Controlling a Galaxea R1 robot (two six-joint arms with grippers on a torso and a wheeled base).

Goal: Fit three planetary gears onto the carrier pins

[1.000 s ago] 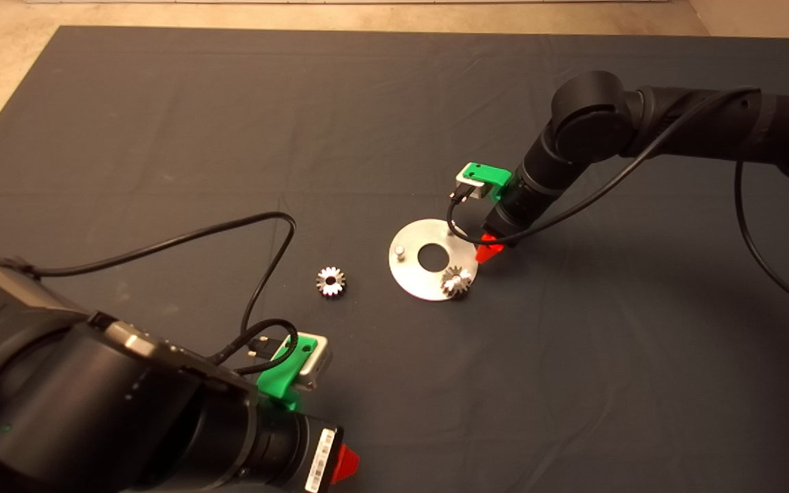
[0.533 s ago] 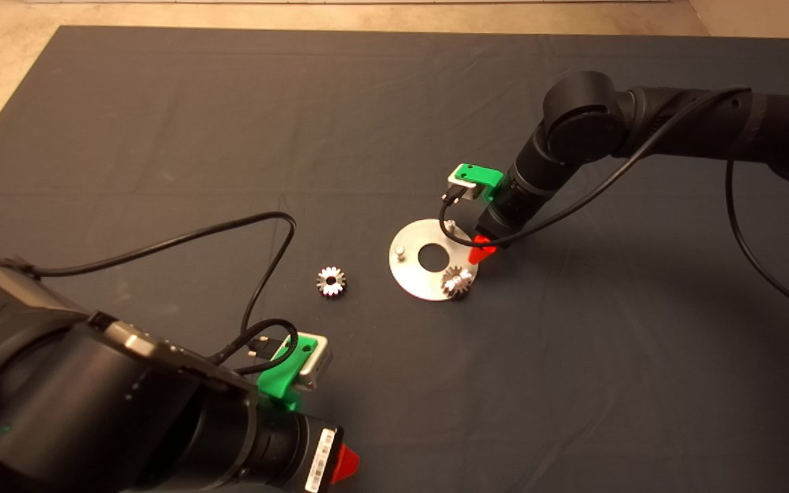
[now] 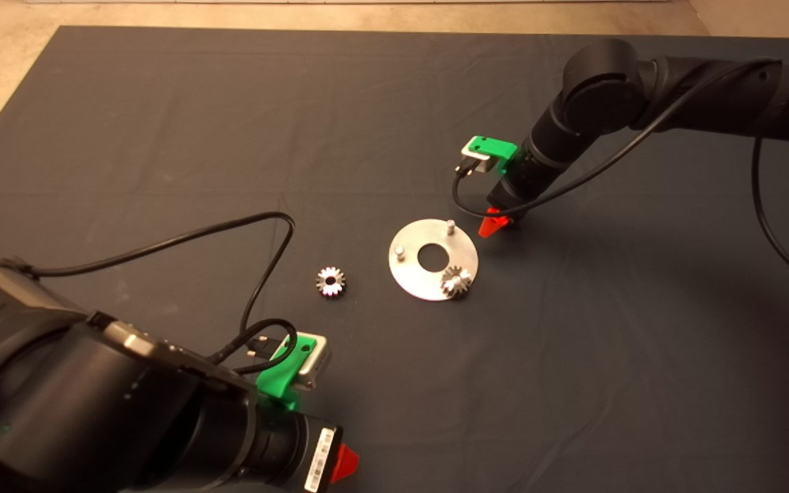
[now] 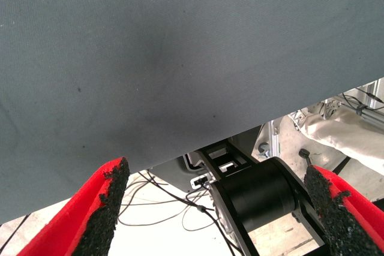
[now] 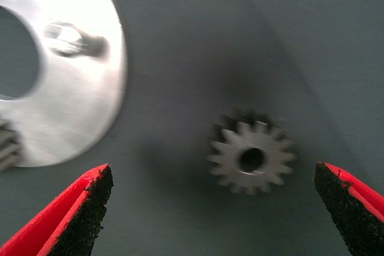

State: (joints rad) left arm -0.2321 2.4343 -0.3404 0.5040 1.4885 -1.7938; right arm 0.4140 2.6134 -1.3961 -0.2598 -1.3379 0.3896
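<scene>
The silver disc lies mid-mat with two bare carrier pins. One planetary gear sits on the third pin. A second gear lies loose on the mat left of the disc. My right gripper hovers just beyond the disc's far right edge, fingers open. The right wrist view shows a third gear flat on the mat between the open fingers, beside the disc and a bare pin; the head view hides this gear. My left gripper is parked at the lower left, open and empty.
The left arm's black cable loops over the mat near the loose gear. Past the mat's edge the left wrist view shows cables and a stand on the floor. Bare floor lies beyond the mat's far edge.
My right gripper has drawn back from the disc toward the far right, uncovering the far pin. The gears, the disc and the left arm have not moved.
</scene>
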